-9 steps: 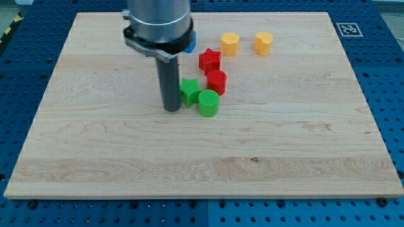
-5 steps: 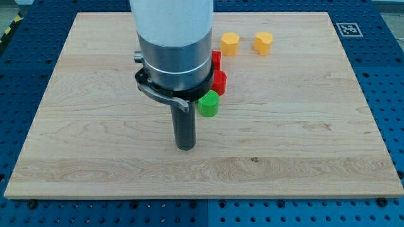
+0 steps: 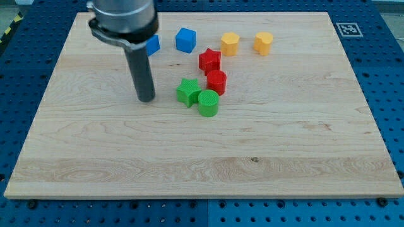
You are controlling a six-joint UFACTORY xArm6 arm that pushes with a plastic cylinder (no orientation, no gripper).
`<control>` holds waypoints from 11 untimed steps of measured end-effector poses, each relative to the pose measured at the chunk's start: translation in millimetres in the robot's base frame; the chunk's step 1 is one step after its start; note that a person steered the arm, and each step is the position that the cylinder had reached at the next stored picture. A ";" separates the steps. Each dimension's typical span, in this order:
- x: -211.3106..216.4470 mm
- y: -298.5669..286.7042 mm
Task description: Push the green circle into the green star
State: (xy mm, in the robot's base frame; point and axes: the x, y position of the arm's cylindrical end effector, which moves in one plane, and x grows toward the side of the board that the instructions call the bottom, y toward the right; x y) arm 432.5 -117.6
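Observation:
The green circle (image 3: 208,103) sits near the board's middle, touching the lower right side of the green star (image 3: 187,92). My tip (image 3: 146,99) rests on the wooden board (image 3: 303,126) to the left of the green star, about a block's width of bare wood between them. The rod rises toward the view's top left.
A red circle (image 3: 216,82) sits just above the green circle, with a red star (image 3: 209,60) above it. A blue cube (image 3: 185,40) and a second blue block (image 3: 153,44), partly hidden by the arm, lie near the top. Two yellow blocks (image 3: 230,43) (image 3: 263,43) lie at the top right.
My tip swung from beside the green star down toward the view's bottom, then back up and to the left. The green blocks have not visibly moved.

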 end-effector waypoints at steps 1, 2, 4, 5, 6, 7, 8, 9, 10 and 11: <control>-31.4 -2.5; -58.4 22.2; -59.6 52.7; -49.8 56.9; -43.0 67.7; -41.5 81.6; -31.9 83.9; -20.7 83.9; -9.6 83.9; 0.1 75.8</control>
State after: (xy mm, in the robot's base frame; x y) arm 432.6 -41.7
